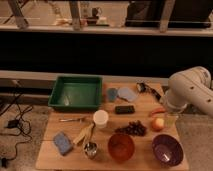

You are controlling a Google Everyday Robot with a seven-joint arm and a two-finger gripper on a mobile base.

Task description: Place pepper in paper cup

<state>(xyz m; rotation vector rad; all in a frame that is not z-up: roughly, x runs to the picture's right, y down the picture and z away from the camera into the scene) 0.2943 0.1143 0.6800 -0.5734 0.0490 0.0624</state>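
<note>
The pepper [157, 111] is a small red chili lying on the wooden table [70, 159] at the right, just above a round orange-yellow fruit [158, 123]. The white paper cup [101, 119] stands upright near the table's middle, below the green tray. My arm comes in from the right as a large pale elbow [192, 90]. The gripper [171, 119] hangs below it at the table's right edge, just right of the pepper and the fruit.
A green tray [76, 92] sits at the back left. An orange bowl [121, 146] and a purple bowl [167, 149] stand at the front. Dark grapes [131, 129], a metal cup [90, 148], a blue sponge [63, 142] and a black block [124, 109] lie around the cup.
</note>
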